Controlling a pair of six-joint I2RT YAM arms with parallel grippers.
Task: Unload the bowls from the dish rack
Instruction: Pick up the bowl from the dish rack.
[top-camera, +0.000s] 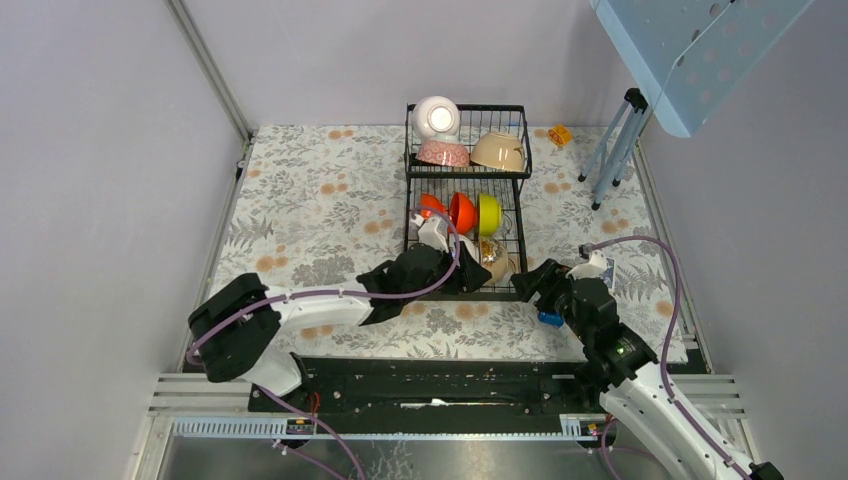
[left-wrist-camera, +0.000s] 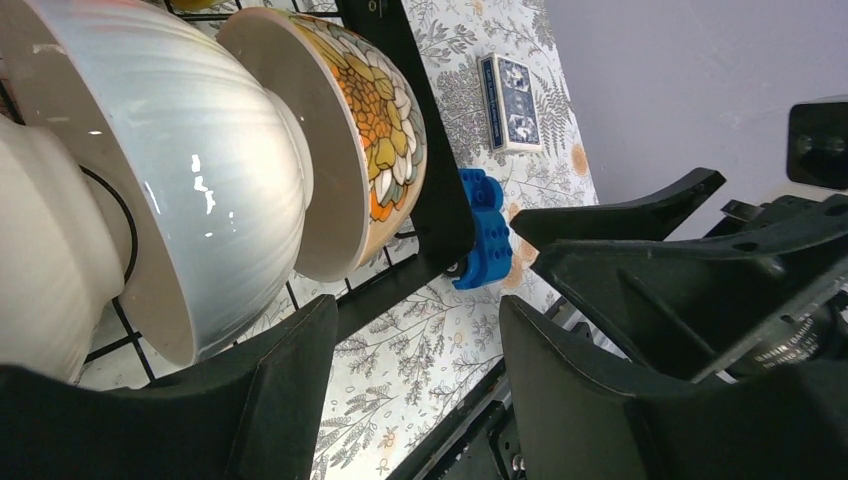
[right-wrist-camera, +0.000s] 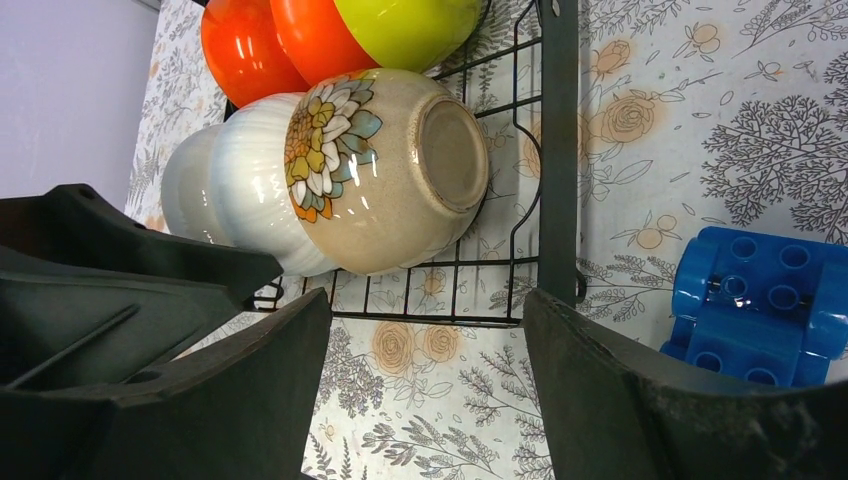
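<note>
The black wire dish rack (top-camera: 467, 108) stands mid-table. Its upper basket holds a white bowl (top-camera: 436, 117), a pink-patterned bowl (top-camera: 443, 153) and a beige bowl (top-camera: 498, 151). The lower tray holds two orange-red bowls (right-wrist-camera: 240, 45), a yellow-green bowl (right-wrist-camera: 410, 30), two white bowls (right-wrist-camera: 250, 190) and a flower-patterned beige bowl (right-wrist-camera: 385, 170), all on edge. My left gripper (top-camera: 470, 275) is open and empty at the rack's near edge, just beside the white ribbed bowl (left-wrist-camera: 180, 170). My right gripper (top-camera: 530, 283) is open and empty at the rack's near right corner, facing the flower-patterned bowl (left-wrist-camera: 370, 130).
A blue toy block (right-wrist-camera: 760, 305) lies just right of the rack's near corner. A deck of cards (left-wrist-camera: 512, 88) lies beyond it. A small orange toy (top-camera: 560, 134) and a light blue stand (top-camera: 615, 150) are at the back right. The two grippers are close together.
</note>
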